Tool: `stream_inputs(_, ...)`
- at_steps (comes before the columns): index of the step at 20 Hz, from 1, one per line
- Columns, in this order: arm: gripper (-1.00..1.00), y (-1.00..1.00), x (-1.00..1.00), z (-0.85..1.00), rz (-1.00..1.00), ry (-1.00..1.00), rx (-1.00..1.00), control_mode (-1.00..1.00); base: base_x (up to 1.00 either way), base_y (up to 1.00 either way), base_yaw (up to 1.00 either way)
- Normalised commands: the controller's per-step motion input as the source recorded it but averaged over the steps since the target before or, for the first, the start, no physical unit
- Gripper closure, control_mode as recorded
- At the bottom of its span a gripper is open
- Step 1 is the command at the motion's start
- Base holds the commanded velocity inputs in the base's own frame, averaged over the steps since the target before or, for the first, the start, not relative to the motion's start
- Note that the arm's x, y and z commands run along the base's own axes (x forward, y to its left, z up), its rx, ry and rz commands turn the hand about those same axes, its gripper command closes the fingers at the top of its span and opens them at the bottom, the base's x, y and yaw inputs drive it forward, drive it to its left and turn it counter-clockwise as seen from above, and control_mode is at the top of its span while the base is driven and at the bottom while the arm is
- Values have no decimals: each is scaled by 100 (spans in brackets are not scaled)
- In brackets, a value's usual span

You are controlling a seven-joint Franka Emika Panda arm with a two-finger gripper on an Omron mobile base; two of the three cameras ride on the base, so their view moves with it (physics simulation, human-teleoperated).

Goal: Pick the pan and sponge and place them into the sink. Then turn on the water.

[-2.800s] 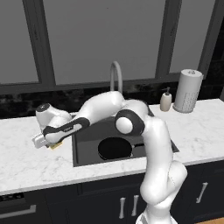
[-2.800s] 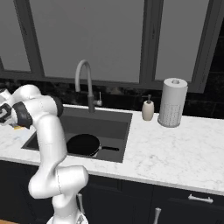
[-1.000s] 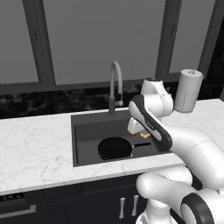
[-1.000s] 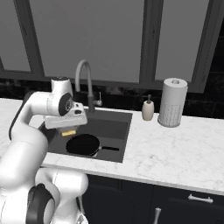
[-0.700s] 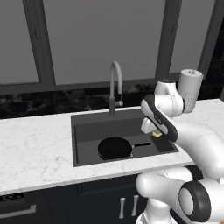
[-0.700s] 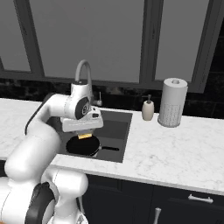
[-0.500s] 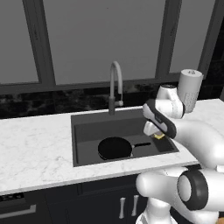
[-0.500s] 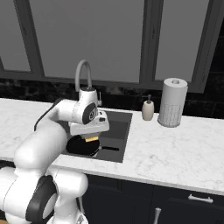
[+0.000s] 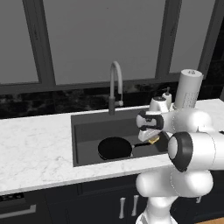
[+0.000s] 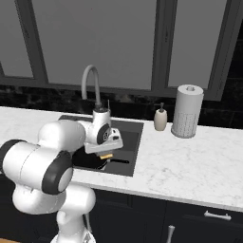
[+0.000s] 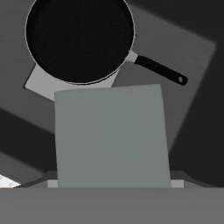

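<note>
Now the jaws (image 9: 152,139) grip the sponge (image 11: 111,135), held above the sink (image 9: 87,129) at the basin's three o'clock side. Below, toward nine o'clock, the pan (image 9: 114,148) already lies in the basin on a flat grey plate (image 11: 38,82). Next likely comes release, then the faucet (image 9: 114,85) at twelve o'clock. Farther along the counter (image 10: 190,159) stand a soap dispenser (image 10: 161,118) and paper towel roll (image 10: 187,111), clear of the path.
</note>
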Motion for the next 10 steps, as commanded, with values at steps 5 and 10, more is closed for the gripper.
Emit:
stream_inputs(5,100,-18,41,-22,0,4,0,-100,0,0,0)
stream_inputs(10,100,-2,36,-31,0,3,0,-100,0,0,0)
